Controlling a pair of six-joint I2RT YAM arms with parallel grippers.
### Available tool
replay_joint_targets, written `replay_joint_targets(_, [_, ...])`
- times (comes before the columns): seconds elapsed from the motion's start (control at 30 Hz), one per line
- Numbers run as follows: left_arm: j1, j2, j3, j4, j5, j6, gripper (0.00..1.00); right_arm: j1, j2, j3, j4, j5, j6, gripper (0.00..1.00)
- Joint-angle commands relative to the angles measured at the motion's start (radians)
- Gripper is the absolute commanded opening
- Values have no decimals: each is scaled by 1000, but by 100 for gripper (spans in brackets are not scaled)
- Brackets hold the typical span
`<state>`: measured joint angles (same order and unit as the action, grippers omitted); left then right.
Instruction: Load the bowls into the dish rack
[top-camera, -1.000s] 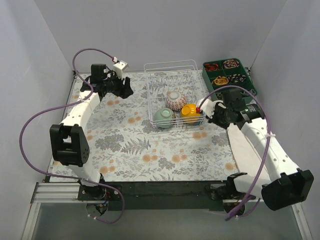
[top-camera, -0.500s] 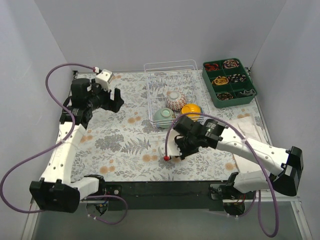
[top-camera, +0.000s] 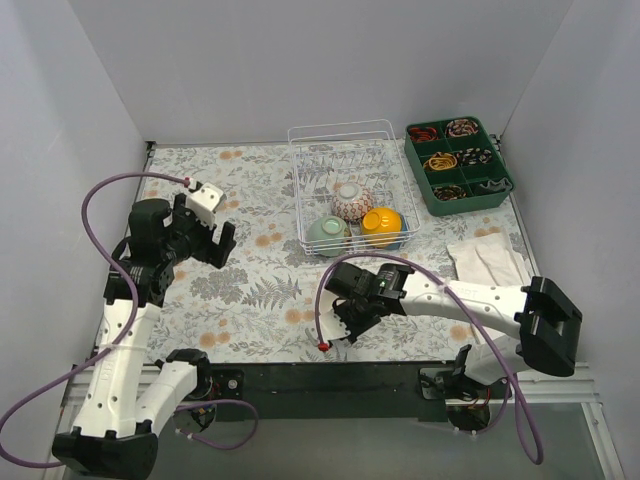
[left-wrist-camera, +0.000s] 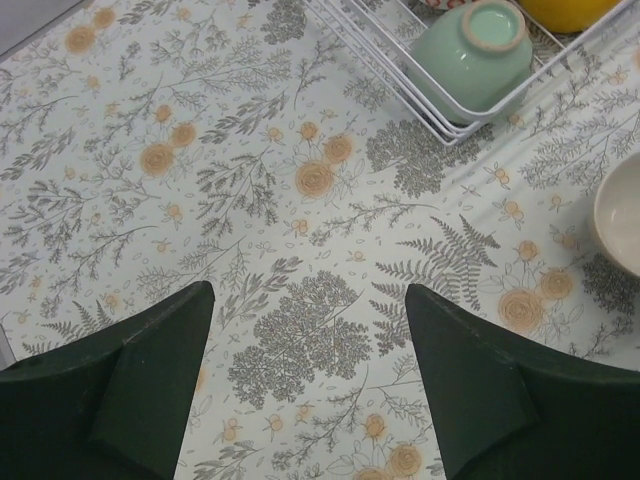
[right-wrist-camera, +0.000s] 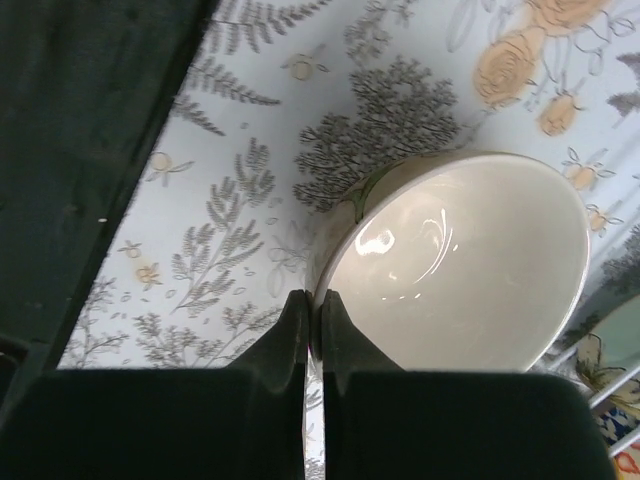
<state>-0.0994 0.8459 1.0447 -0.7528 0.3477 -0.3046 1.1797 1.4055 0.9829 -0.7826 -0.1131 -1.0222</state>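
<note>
Our left fingers (left-wrist-camera: 150, 385) stand spread wide, holding nothing. Our right fingers (right-wrist-camera: 291, 340) pinch the cream bowl (right-wrist-camera: 470, 260) by its rim. We count three bowls (top-camera: 328, 233) in the dish rack (top-camera: 340, 127) and one outside.

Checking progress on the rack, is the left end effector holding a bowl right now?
No, the left end effector stands open over the floral cloth, with nothing between its jaws.
</note>
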Motion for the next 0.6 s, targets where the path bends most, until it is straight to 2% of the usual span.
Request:
replay_joint_targets(0.0, [3, -41, -51, -77, 75, 94, 77, -28, 6, -6, 120, 32, -70, 7])
replay_joint_targets(0.03, [3, -45, -69, -86, 76, 128, 77, -28, 0, -12, 126, 29, -61, 25])
replay_joint_targets(0.07, [3, -50, -75, -92, 80, 154, 78, -29, -6, -18, 144, 39, -52, 32])
replay_joint_targets(0.17, [3, -62, -86, -124, 147, 284, 79, -29, -34, -33, 143, 75, -15, 44])
replay_joint_targets(0.2, [3, -61, -81, -158, 219, 315, 79, -29, -60, -39, 120, 79, -16, 49])
replay_joint_targets(0.33, [-5, 5, -48, -238, 397, 449, 79, -29, -160, -29, 33, 93, 13, 51])
replay_joint_targets(0.4, [-43, 51, -12, -284, 425, 510, 77, -37, -238, -13, 2, 109, 89, 52])
replay_joint_targets(0.43, [-66, 73, -3, -289, 403, 513, 77, -48, -266, 8, -30, 109, 123, 52])
replay_joint_targets(0.47, [-138, 115, 9, -287, 369, 498, 75, -64, -325, 14, -43, 109, 151, 53])
replay_joint_targets(0.53, [-227, 152, 18, -252, 295, 454, 73, -165, -376, 33, -75, 49, 221, 54])
replay_joint_targets(0.57, [-309, 191, 29, -252, 245, 444, 72, -217, -417, 39, -78, 26, 244, 54])
